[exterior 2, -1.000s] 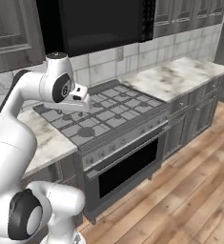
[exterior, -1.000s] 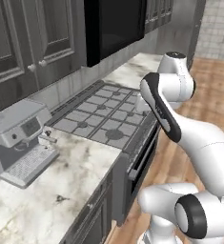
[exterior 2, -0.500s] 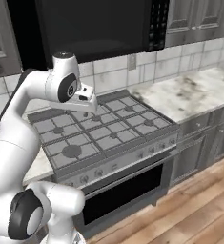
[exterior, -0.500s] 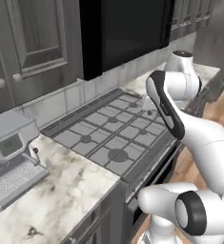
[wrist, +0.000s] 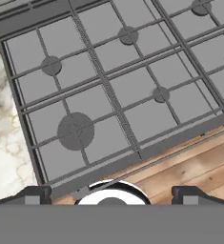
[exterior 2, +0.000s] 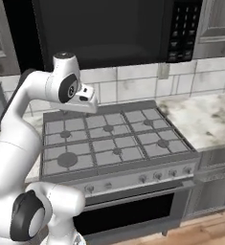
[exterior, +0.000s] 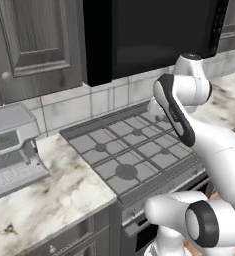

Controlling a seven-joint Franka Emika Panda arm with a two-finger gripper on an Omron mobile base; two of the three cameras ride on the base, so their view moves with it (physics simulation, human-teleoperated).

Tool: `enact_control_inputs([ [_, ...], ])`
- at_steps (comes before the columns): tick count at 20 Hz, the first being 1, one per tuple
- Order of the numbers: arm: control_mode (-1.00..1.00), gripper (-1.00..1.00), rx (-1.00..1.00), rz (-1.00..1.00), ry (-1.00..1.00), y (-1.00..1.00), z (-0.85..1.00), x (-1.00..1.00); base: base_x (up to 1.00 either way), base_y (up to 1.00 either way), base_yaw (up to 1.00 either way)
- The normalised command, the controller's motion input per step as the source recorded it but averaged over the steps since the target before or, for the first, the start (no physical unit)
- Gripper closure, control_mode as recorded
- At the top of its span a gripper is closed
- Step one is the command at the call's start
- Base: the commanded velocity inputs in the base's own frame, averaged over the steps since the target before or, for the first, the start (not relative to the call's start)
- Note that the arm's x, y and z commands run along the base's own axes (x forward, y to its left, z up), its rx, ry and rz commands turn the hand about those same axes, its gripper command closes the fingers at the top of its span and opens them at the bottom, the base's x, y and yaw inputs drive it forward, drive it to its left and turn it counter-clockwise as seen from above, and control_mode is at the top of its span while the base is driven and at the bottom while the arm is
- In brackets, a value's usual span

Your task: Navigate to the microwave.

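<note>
Left base view: microwave (exterior: pixel 154 35) now fills the top, above the stove (exterior: pixel 134 155); coffee machine (exterior: pixel 11 145) has slid to the left edge.

Right base view: microwave nearly centred; base has closed in, arrival looks near.

Hand view: gripper (wrist: pixel 111 193) tips plainly visible; spread wide open.

So there was one microwave (exterior 2: pixel 109 31) right above the stove (exterior 2: pixel 109 139), six burners on the stove, and one coffee machine (exterior: pixel 11 145) left of the stove.
</note>
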Motion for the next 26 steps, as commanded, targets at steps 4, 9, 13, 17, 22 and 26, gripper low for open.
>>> enact_control_inputs([
  [4,1.00,-1.00,0.00,0.00,0.00,0.00,0.00,0.00,0.13,-0.99,0.43],
  [9,1.00,-1.00,0.00,0.00,0.00,0.00,0.00,0.00,0.02,-0.94,0.40],
  [13,1.00,-1.00,0.00,0.00,0.00,0.00,0.00,0.00,0.00,-0.94,0.41],
  [17,1.00,-1.00,0.00,0.00,0.00,0.00,0.00,0.00,0.00,-0.60,0.42],
  [22,1.00,-1.00,0.00,0.00,0.00,0.00,0.00,0.00,0.00,-0.36,0.48],
  [26,1.00,-1.00,0.00,0.00,0.00,0.00,0.00,0.00,0.02,-0.41,0.41],
])
